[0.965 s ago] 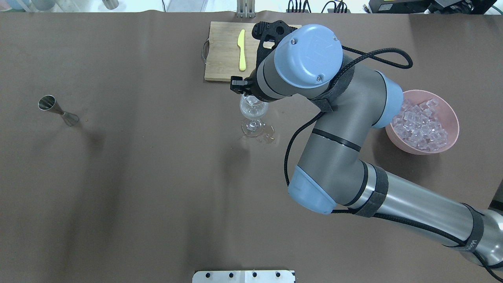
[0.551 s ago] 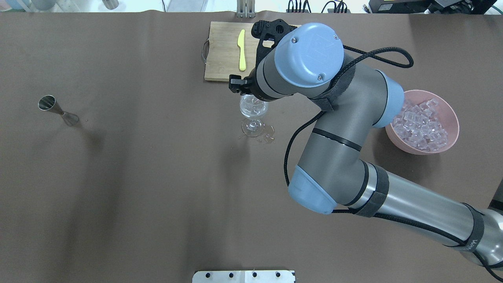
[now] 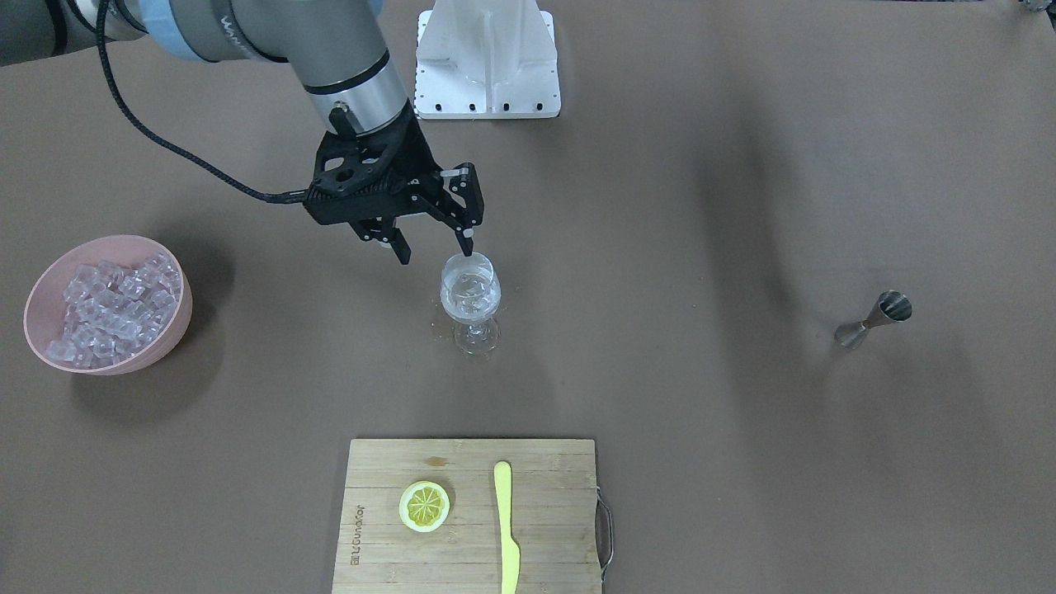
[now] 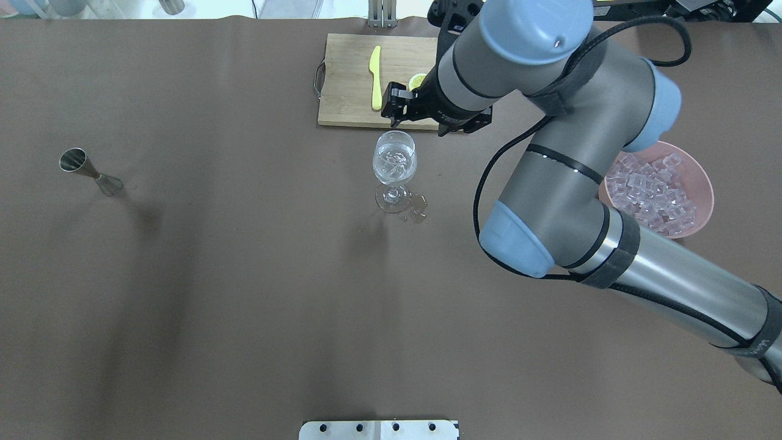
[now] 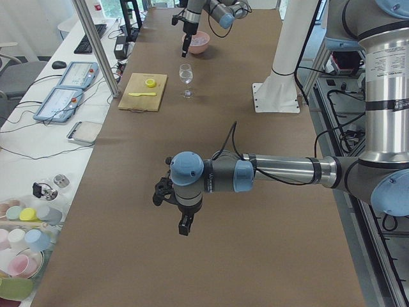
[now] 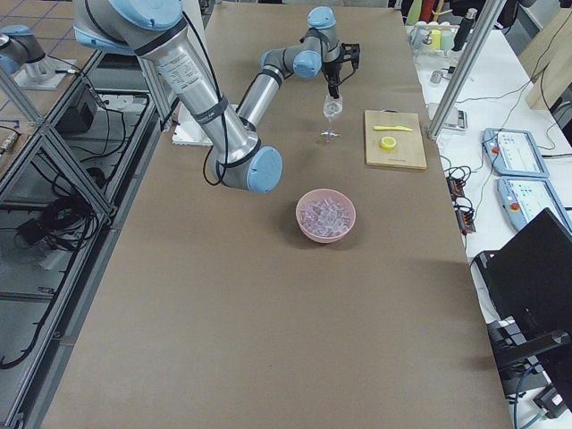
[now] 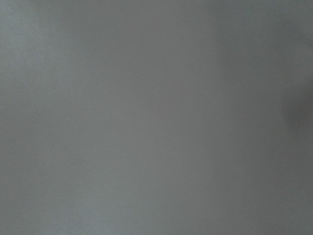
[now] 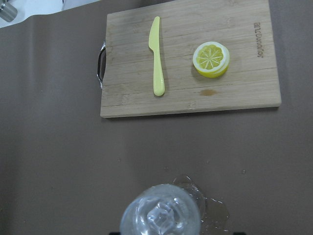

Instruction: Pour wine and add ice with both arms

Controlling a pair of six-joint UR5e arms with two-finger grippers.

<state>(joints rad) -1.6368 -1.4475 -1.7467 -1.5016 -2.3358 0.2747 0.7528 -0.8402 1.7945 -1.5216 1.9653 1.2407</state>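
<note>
Probably adding ice, with right gripper [image 3: 435,239] spread empty above glass [image 3: 470,301] holding ice [image 8: 159,215] in wine [image 4: 394,172], left gripper [image 5: 171,211] empty but unreadable as to open or closed; next calls for reaching to bowl [image 3: 177,318] and closing on more.

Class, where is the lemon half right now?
In the front-facing view the lemon half lies on the wooden cutting board, left of the yellow knife, nearer the camera than the wine glass.
</note>
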